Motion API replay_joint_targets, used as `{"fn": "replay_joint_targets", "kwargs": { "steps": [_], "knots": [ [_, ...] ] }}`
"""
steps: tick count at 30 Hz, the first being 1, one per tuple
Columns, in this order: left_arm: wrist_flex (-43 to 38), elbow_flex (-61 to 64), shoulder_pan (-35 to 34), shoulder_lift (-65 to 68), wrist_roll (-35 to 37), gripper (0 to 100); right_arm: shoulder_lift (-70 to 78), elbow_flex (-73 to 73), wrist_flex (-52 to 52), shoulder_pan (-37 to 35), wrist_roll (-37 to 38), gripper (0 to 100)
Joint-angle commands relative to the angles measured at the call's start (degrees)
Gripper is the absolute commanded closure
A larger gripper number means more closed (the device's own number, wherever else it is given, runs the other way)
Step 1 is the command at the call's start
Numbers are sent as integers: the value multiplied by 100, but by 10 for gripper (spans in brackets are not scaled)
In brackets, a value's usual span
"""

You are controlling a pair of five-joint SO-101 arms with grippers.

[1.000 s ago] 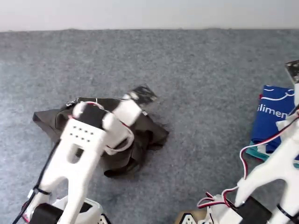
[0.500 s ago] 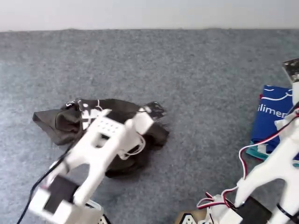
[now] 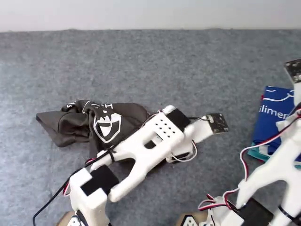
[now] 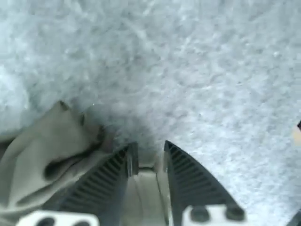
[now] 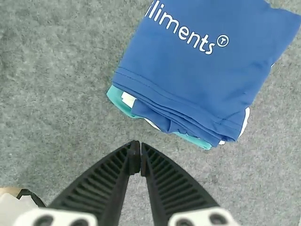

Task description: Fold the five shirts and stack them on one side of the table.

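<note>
A crumpled black shirt [image 3: 108, 125] with a white print lies left of centre on the grey mat. My left arm [image 3: 155, 139] stretches across it toward the right. In the left wrist view my left gripper [image 4: 146, 153] is shut on a fold of that shirt [image 4: 42, 160], just above the mat. A folded blue shirt [image 3: 277, 117] tops a stack at the right edge. My right gripper [image 5: 136, 157] is shut with nothing in it, hovering over the mat beside the blue shirt [image 5: 207, 70].
A teal shirt [image 5: 123, 101] peeks out under the blue one in the stack. The right arm [image 3: 277, 169] and its red and white cables stand at the front right. Bare grey mat [image 3: 188, 66] spreads across the back and middle.
My left arm has swung from over the black shirt to the right, pulling the shirt's edge along. The white print now shows. The right arm has not moved.
</note>
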Motion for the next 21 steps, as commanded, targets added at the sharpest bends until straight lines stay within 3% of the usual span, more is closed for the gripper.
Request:
{"fn": "replay_joint_targets", "kwargs": {
  "steps": [1,8,12,16,21],
  "knots": [
    [255,-286,-334,-79,35,906,-163,-18,180,-31,-53,987],
    [1319,-224,-791,-1090,-105,906,-154,-18,180,-57,-53,987],
    [1327,514,-818,-1732,-352,905,-154,-18,180,-66,-53,987],
    [1055,1490,-967,-1881,-422,906,-154,-18,180,-66,-53,987],
    [-70,2563,-1741,-1873,-440,904,-154,-18,180,-66,-70,987]
  ]
}}
